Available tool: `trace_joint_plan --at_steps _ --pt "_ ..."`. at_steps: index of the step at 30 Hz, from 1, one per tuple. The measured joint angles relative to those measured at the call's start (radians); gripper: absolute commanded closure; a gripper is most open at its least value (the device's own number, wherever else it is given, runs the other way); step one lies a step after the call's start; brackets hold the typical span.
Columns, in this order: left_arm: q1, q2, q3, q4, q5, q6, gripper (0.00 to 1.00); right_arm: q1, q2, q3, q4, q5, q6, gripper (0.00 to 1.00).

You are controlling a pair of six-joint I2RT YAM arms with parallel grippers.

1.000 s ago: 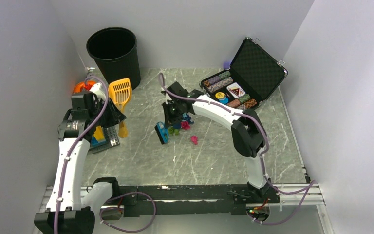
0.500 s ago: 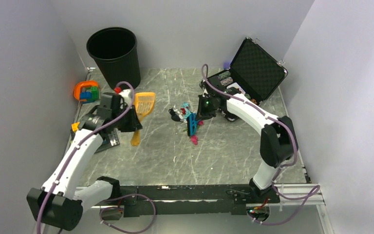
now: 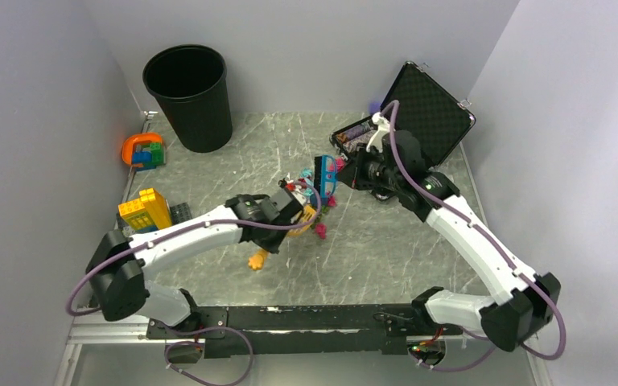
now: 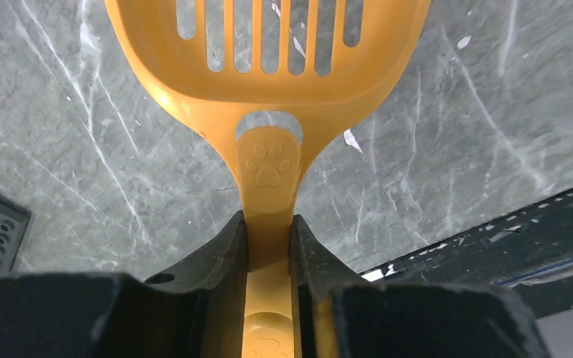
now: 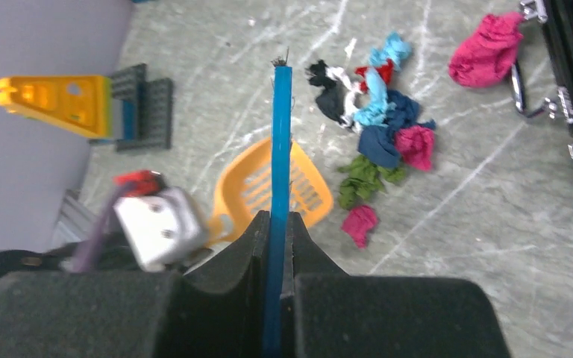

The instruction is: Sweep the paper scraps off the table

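Observation:
The paper scraps (image 5: 377, 119) lie in a loose pile of blue, teal, green, pink, black and white wads on the grey-green table (image 3: 233, 161). One pink wad (image 5: 360, 224) lies apart in front of the pile. Another pink wad (image 5: 489, 48) lies by the case. In the top view the pile (image 3: 304, 183) is partly hidden by both grippers. My left gripper (image 4: 268, 231) is shut on the handle of an orange slotted scoop (image 4: 268, 67), whose head (image 5: 250, 186) rests just beside the pile. My right gripper (image 5: 276, 224) is shut on a blue brush (image 5: 280, 149), held edge-on above the pile (image 3: 324, 177).
A black bin (image 3: 187, 95) stands at the back left. An open poker chip case (image 3: 418, 112) stands at the back right, close to my right arm. Yellow toy bricks (image 3: 145, 211), a grey baseplate (image 3: 181, 213) and an orange piece (image 3: 141, 151) lie at the left. A metal rail (image 3: 290, 310) edges the front.
My left arm has swung from the left side to the table's middle, bringing the scoop up against the pile. My right arm has drawn back rightward, with the brush now on the pile's right.

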Motion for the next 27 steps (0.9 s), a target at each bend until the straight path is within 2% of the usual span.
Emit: trace_joint_plan --at_steps 4,10,17,27 --pt "-0.082 0.076 0.036 -0.029 -0.079 -0.027 1.0 0.0 -0.077 -0.09 0.114 -0.045 0.034 1.0" --pt "-0.1 0.079 0.08 -0.026 -0.092 -0.03 1.0 0.0 -0.025 -0.14 0.144 -0.099 0.06 1.0" --pt "-0.1 -0.001 0.081 0.003 -0.031 -0.022 1.0 0.0 -0.002 -0.26 0.182 -0.147 0.098 1.0" --pt "-0.1 -0.11 0.08 0.008 0.001 -0.019 0.97 0.001 0.008 -0.27 0.183 -0.154 0.105 1.0"
